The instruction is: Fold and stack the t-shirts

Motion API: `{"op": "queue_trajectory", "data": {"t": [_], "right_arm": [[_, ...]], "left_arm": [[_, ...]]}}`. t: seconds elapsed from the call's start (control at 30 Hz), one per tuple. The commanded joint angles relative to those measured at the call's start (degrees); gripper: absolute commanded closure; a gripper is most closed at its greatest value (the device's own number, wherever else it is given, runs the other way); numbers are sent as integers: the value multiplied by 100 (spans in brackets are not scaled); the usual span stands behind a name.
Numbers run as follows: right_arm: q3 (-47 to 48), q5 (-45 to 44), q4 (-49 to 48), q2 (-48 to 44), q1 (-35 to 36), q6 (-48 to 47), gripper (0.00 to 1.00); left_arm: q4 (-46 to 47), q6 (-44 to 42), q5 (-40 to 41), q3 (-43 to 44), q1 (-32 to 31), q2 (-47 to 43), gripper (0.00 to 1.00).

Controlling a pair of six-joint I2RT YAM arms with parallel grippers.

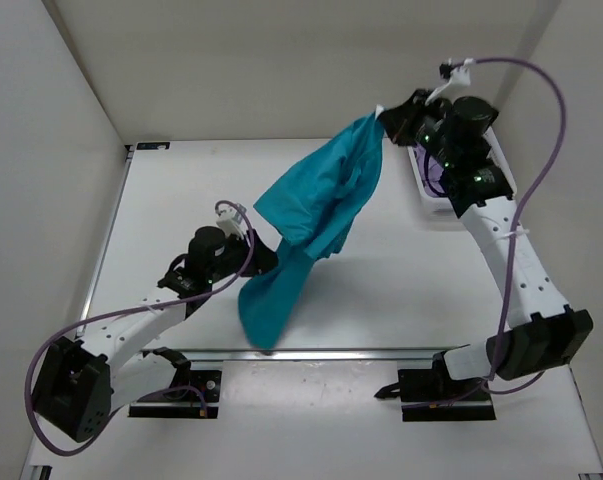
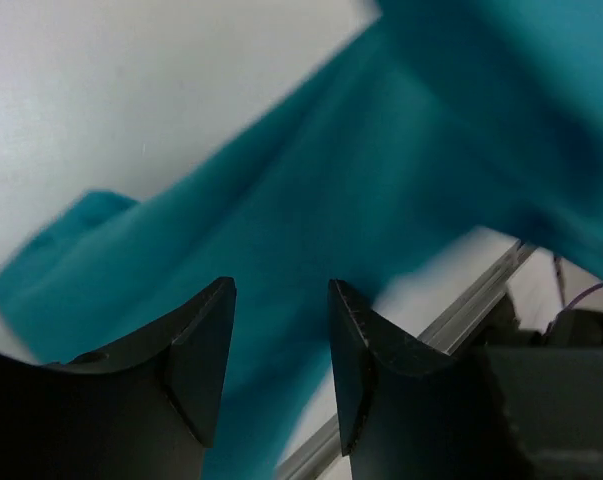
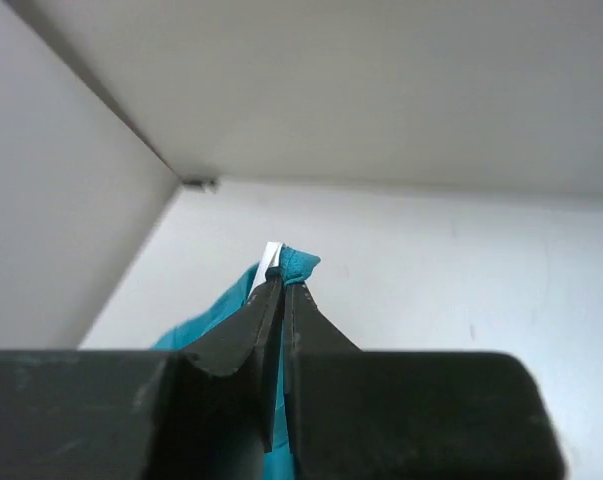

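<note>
Pinches teal t-shirt (image 1: 316, 205) aloft in right end effector (image 3: 283, 288), with left end effector (image 2: 281, 292) spread; needs firm hem catch.

Nothing legible is showing anywhere; the small white tag (image 3: 271, 254) on the teal shirt (image 3: 299, 265) is showing no readable print.

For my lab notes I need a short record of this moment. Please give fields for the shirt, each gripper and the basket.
shirt in play: teal t-shirt, held up, hanging unfolded, lower end down near the near edge of the table
right gripper: shut on the teal t-shirt's top edge, raised at the far right
left gripper: open, the hanging cloth just ahead of it
basket: white basket, at the table's far right
other shirts: a lavender one in the basket
</note>
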State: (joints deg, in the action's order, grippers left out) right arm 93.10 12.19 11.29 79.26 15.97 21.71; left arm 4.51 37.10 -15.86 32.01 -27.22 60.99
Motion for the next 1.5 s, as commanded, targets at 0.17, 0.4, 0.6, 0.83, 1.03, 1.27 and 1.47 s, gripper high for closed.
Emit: {"op": "queue_trajectory", "data": {"t": [0.17, 0.4, 0.6, 0.83, 1.03, 1.27, 1.47], "right_arm": [[-2216, 1232, -1319, 510, -1516, 1141, 100], [-2314, 313, -436, 512, -1484, 792, 68], [-3927, -1807, -82, -463, -236, 903, 57], [-5757, -1667, -346, -1079, -260, 1362, 66], [-5970, -947, -627, -387, -559, 1300, 60], [-5997, -621, -1374, 246, -481, 1502, 62], [-5761, -200, -1683, 984, -507, 1652, 93]], "left_arm": [[-942, -387, 1539, -372, -169, -166, 46], [-1706, -633, 2428, -195, -415, 175, 40], [-1920, -626, 2511, -151, -521, 983, 32], [-1191, -345, 2184, -178, -837, 1327, 50], [-918, -283, 2043, 16, -776, 1451, 73], [-575, -291, 1902, 86, -583, 1494, 88], [-504, -283, 2008, 279, -583, 1793, 98]]}}
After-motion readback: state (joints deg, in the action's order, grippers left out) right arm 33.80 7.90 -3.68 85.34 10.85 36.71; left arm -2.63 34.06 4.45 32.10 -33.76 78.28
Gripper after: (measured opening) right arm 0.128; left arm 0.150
